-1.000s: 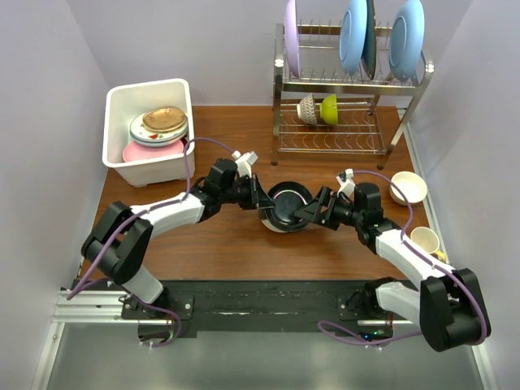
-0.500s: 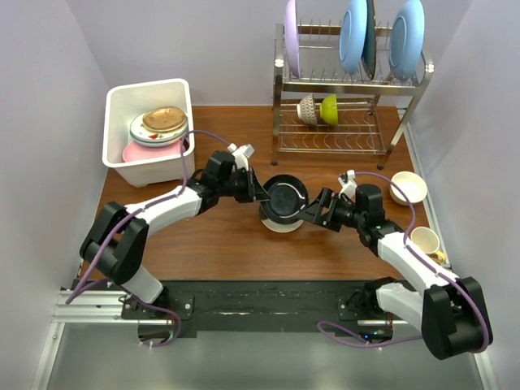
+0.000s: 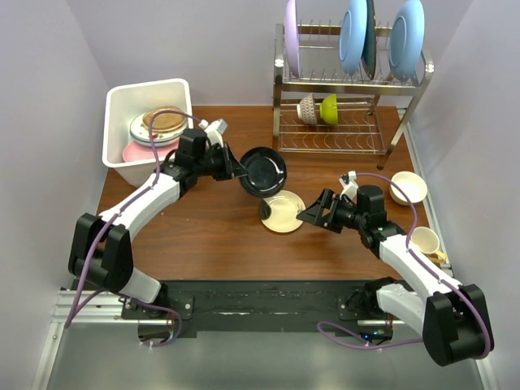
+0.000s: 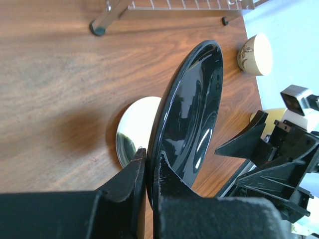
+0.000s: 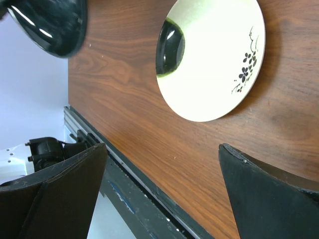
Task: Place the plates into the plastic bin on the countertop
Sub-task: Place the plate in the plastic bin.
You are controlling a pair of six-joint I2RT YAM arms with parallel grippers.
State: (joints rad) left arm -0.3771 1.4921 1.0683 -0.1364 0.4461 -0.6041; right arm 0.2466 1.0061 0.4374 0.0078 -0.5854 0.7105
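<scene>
The plastic bin (image 3: 154, 172), in the far-left corner, holds stacked plates (image 3: 162, 126). The left gripper (image 3: 238, 168) pinches the dark glass plate (image 3: 262, 170) by its rim, tilted off the countertop (image 3: 211, 236), probably to carry it there. Mid-table, the small yellowish plate (image 3: 283, 213) lies flat beside the right gripper (image 3: 313, 213), its jaws wide and empty.

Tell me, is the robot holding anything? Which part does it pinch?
Yes. The left gripper holds the dark glass plate by its rim, one edge pinched between its fingers. The right gripper is open and holds nothing.
</scene>
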